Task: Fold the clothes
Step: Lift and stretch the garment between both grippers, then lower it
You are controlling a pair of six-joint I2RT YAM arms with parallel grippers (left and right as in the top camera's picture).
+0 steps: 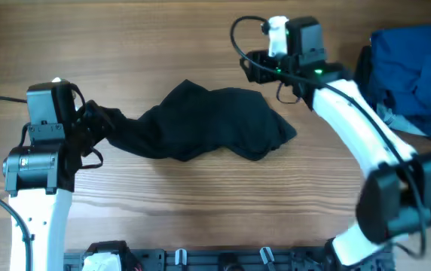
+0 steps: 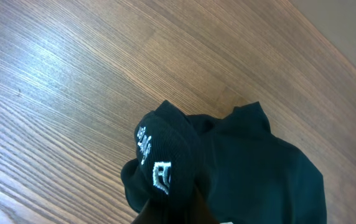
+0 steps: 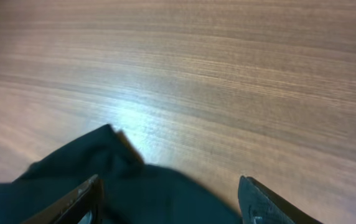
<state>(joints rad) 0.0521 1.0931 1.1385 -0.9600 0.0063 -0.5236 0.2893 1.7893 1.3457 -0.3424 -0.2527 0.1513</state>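
early spreading step: left gripper (image 1: pixel 96 123) pinches the black garment (image 1: pixel 208 120) at one bunched end, right gripper (image 3: pixel 173 202) gapes empty, should grab the opposite edge.

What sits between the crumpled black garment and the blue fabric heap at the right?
Overhead view: only the right arm's white link crosses bare wooden table between the crumpled black garment and the blue fabric heap.
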